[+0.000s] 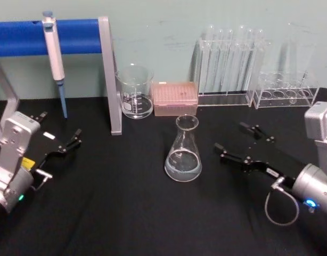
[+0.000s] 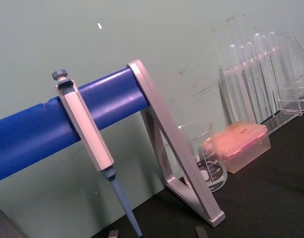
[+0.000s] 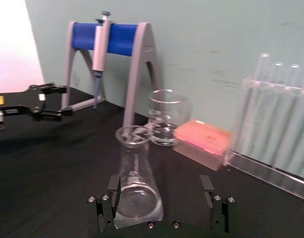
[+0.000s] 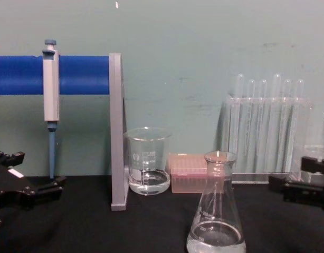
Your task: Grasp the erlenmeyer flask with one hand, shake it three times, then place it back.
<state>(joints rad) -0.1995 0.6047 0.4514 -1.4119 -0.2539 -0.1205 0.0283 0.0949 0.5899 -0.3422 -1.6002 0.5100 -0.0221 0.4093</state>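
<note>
Right gripper [image 1: 229,135]: black, two thin fingers on a grey arm, low over the table on the robot's right, pointing at the flask. Its jaws stand wide apart and hold nothing.
Erlenmeyer flask [image 1: 183,152]: upright on the black cloth [image 1: 126,213], near the middle of the table and in front of the pink box.
Flask against right gripper: just ahead of the fingertips and not touching them. In the right wrist view the flask [image 3: 135,183] stands in line with the gap between the fingers [image 3: 114,184], closer to one than to the other.
Flask, make: clear glass, a wide round base tapering to a narrow neck with a flared lip, faint white marks on the side, a shallow layer of clear liquid at the bottom [image 4: 217,221].
Left gripper [image 1: 61,124]: black with a small white label, on the robot's left, well apart from the flask. Its fingers are spread and empty.
Beaker [image 1: 136,93]: straight-sided clear glass with white markings, a little liquid inside, behind the flask and beside the stand's leg.
Pink box [image 1: 176,98]: translucent plastic, rectangular, touching or nearly touching the beaker.
Stand [image 1: 73,36]: blue cylindrical bar on a grey angled frame, at the back left.
Pipette [image 1: 54,53]: grey body with a blue tip, hanging from the bar.
Test tube rack [image 1: 227,64]: clear plastic holding tall thin tubes, against the back wall on the right.
</note>
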